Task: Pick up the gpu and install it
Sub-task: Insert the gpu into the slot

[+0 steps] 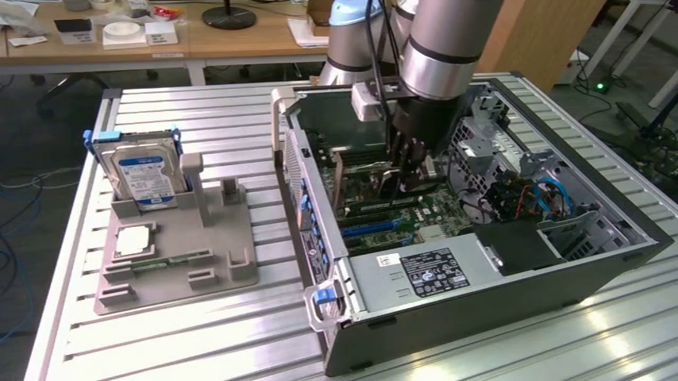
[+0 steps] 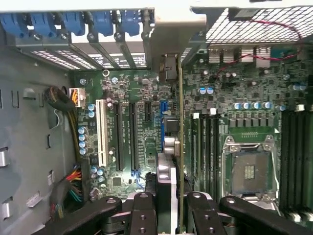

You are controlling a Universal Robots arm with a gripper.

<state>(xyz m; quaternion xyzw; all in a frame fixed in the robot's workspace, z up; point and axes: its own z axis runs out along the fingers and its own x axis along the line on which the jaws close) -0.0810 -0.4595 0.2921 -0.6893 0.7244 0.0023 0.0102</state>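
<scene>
The open computer case (image 1: pixel 620 238) lies on its side on the slatted table. My gripper (image 1: pixel 409 176) reaches down into it over the motherboard (image 1: pixel 429 214). It is shut on the gpu (image 1: pixel 389 189), a thin dark card held upright on its edge. In the wrist view the gpu (image 2: pixel 180 122) appears edge-on as a thin line running from my gripper (image 2: pixel 168 208) toward the rear slot brackets (image 2: pixel 122 49). It hangs over the motherboard's expansion slots, beside a blue slot (image 2: pixel 163 110). I cannot tell whether its lower edge touches a slot.
Black expansion slots (image 2: pixel 120 137) and a white slot (image 2: pixel 102 132) lie to one side of the card, memory slots (image 2: pixel 208 147) and the CPU socket (image 2: pixel 249 171) to the other. On the exterior view's left, a grey fixture (image 1: pixel 175 262) holds a blue-labelled hard drive (image 1: pixel 143 176) and a memory stick (image 1: pixel 161 261).
</scene>
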